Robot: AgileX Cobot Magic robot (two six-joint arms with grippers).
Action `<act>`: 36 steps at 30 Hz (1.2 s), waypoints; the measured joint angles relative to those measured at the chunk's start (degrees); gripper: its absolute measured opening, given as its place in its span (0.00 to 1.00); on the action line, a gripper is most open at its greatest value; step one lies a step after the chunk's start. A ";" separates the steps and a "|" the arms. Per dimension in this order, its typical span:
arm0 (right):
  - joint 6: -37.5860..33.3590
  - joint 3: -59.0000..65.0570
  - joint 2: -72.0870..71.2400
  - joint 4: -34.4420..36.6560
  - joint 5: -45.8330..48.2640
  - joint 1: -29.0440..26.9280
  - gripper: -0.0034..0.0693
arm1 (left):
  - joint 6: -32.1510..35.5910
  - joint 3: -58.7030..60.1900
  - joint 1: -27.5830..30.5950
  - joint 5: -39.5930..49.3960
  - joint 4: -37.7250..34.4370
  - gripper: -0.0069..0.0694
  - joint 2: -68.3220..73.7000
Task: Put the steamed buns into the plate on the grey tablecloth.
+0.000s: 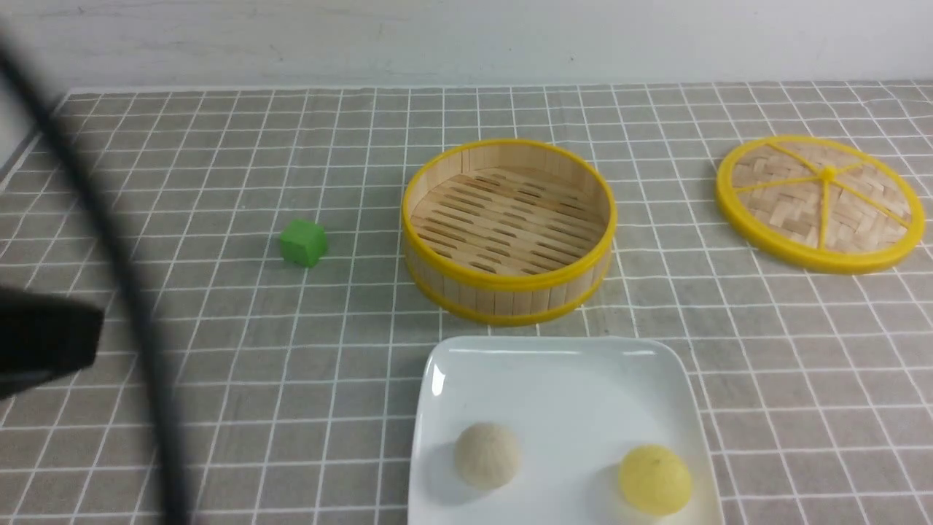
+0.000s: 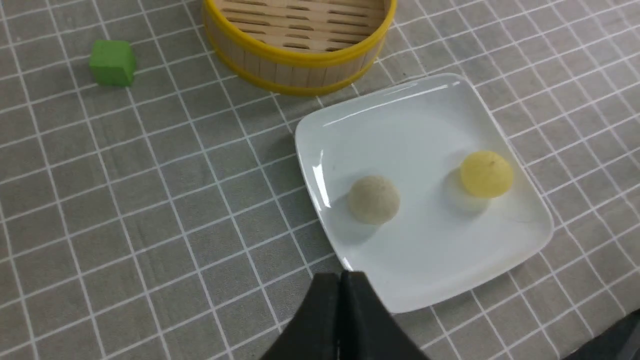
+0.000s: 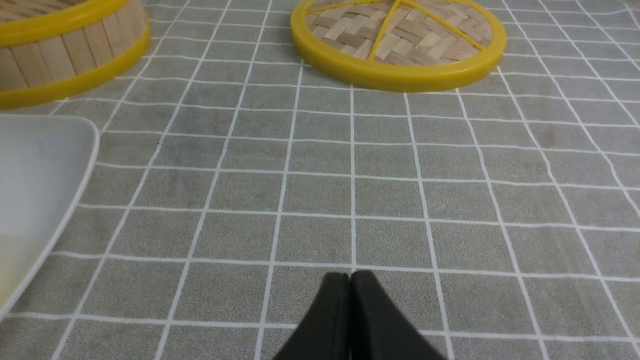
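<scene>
The off-white bun (image 1: 488, 455) and the pale yellow bun (image 1: 654, 479) both lie on the white square plate (image 1: 554, 364) at the front of the grey tablecloth (image 1: 219, 364). The left wrist view shows the same: off-white bun (image 2: 373, 199), yellow bun (image 2: 486, 173), plate (image 2: 400, 115). My left gripper (image 2: 342, 276) is shut and empty, raised high, well left of the plate. My right gripper (image 3: 349, 276) is shut and empty over bare cloth, right of the plate's corner (image 3: 45, 170). In the front view only a dark part of the left arm shows at the left edge.
An empty yellow-rimmed bamboo steamer basket (image 1: 509, 230) stands behind the plate. Its woven lid (image 1: 820, 203) lies at the back right. A green cube (image 1: 304, 242) sits left of the basket. A blurred dark cable (image 1: 109, 240) crosses the front view's left side.
</scene>
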 joint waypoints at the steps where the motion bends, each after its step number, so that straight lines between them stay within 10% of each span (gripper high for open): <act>1: 0.00 0.05 0.00 0.00 -0.06 0.00 0.07 | -0.05 4.19 0.00 -3.00 -0.26 0.12 -3.12; 13: 0.00 0.05 0.00 0.00 -0.24 0.00 0.09 | -6.46 37.82 0.00 -44.46 -0.50 0.12 -18.94; 30: 0.00 0.05 0.00 -0.06 -0.24 0.00 0.12 | -6.95 42.47 0.22 -43.52 2.23 0.14 -18.94; 36: 0.00 0.05 0.00 -0.06 -0.24 0.00 0.13 | -5.93 45.49 9.11 -46.79 4.82 0.15 -19.50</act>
